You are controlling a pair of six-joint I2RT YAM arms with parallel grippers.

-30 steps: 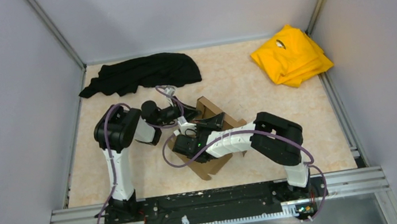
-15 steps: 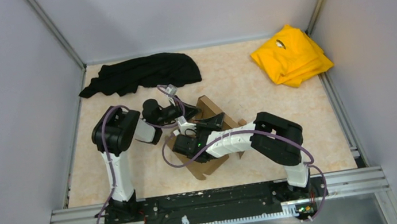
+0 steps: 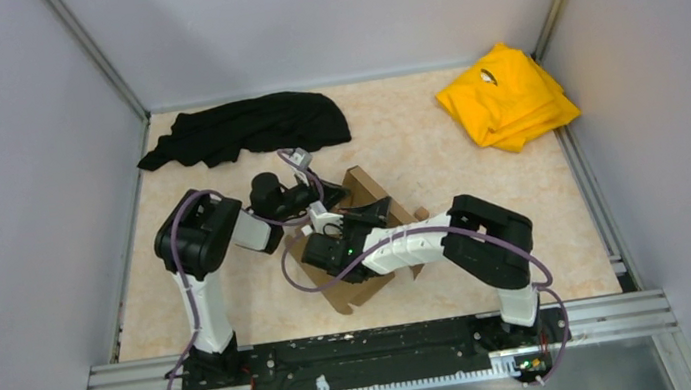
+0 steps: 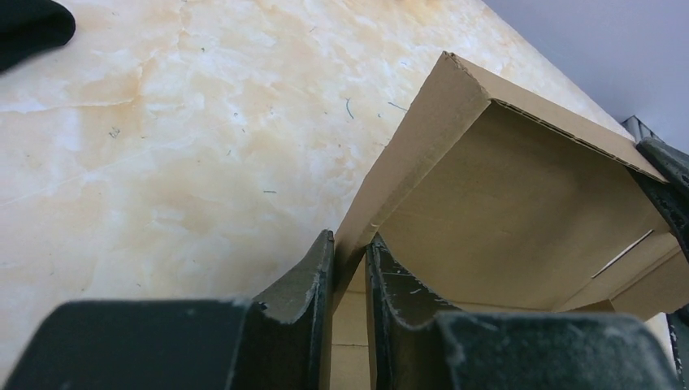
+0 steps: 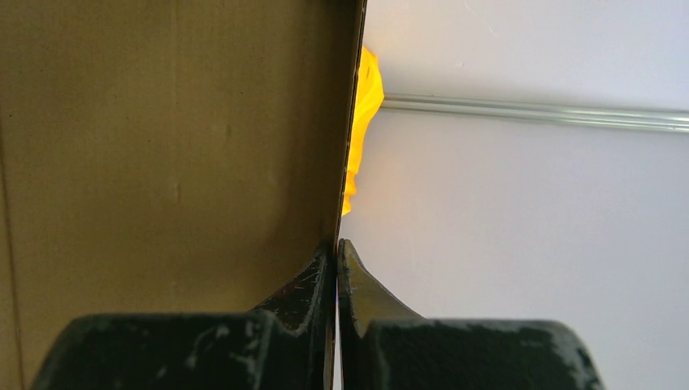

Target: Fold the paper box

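The paper box [image 3: 355,292] is a brown cardboard sheet, partly raised, lying in the middle of the table between both arms. My left gripper [image 3: 330,202] reaches in from the left. In the left wrist view the left gripper [image 4: 349,241] pinches a folded, standing wall of the paper box [image 4: 520,219]. My right gripper [image 3: 372,214] lies across the sheet. In the right wrist view the right gripper [image 5: 335,245] is shut on the thin edge of an upright panel of the paper box [image 5: 162,146]. The arms hide much of the box from above.
A black cloth [image 3: 247,127] lies at the back left and a folded yellow cloth [image 3: 507,96] at the back right, a sliver of the yellow cloth [image 5: 366,89] showing past the panel. Grey walls close in the marbled table [image 3: 437,158] on three sides.
The left jaws have narrowed onto the box wall. The left arm's elbow has drifted slightly left and down. The right gripper has stayed in place, its grip unchanged.
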